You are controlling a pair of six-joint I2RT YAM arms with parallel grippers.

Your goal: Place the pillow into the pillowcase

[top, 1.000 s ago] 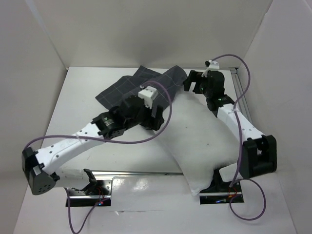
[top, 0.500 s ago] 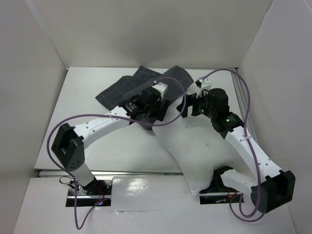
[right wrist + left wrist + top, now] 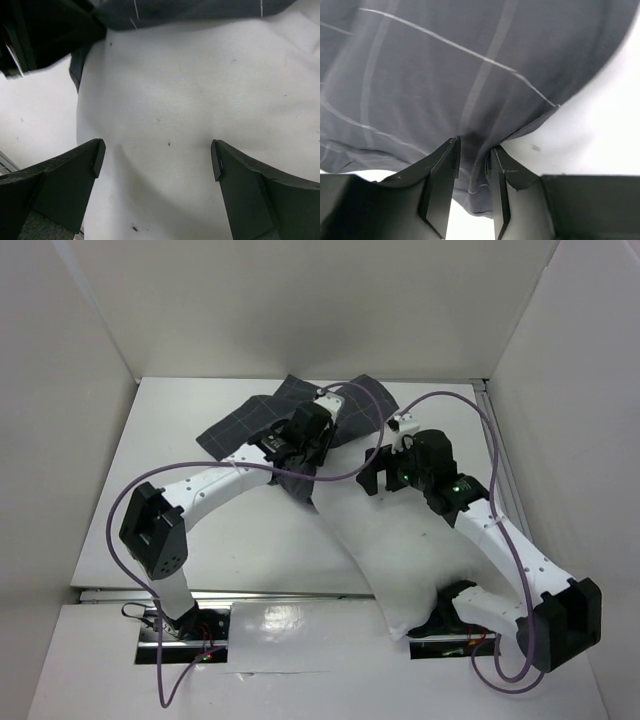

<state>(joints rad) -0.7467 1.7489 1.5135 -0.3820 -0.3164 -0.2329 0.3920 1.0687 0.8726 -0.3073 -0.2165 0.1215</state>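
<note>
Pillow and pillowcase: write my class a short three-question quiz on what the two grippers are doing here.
1. True or false: the left gripper is closing on the pillowcase.
2. The right gripper is: A) open over the pillow, B) shut on the pillow, C) holding the pillowcase.
3. Fill in: most of the pillow lies ___ the pillowcase.
Key: 1 true; 2 A; 3 outside.

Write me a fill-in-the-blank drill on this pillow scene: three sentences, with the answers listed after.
1. The left pincer is ___ on a fold of the pillowcase.
2. The right pincer hangs ___ above the pillow.
3. The pillow is plain ___, while the pillowcase is dark grey with pale lines.
Missing words: closing; open; white.
</note>
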